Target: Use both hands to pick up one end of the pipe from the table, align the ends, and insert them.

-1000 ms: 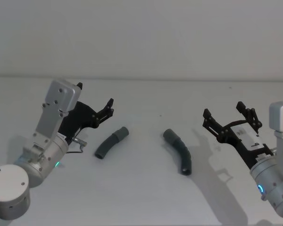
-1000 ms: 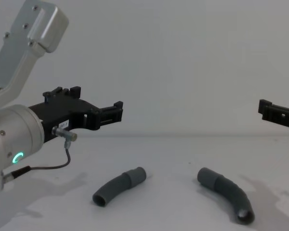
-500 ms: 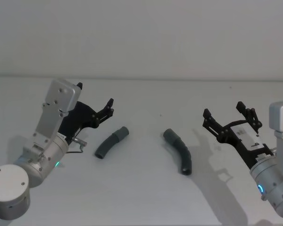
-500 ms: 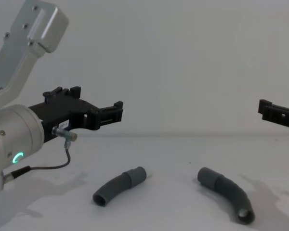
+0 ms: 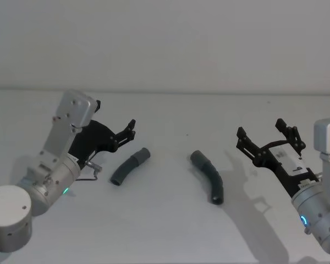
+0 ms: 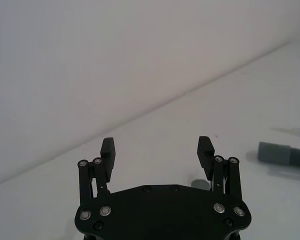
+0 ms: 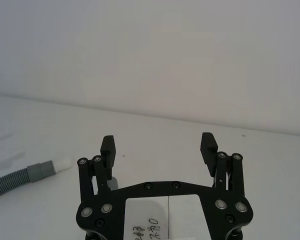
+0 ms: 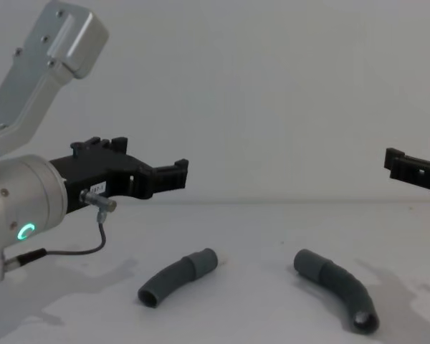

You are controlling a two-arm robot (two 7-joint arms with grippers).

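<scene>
Left end effector [image 5: 130,130], fingers spread, has edged slightly nearer the left ribbed hose piece [image 5: 130,166] lying mid-tabletop [image 5: 165,231]; right end effector [image 5: 259,128], likewise spread, unmoved toward the right edge, right hose piece [image 5: 209,177] untouched, so the approach is likely only beginning.
</scene>
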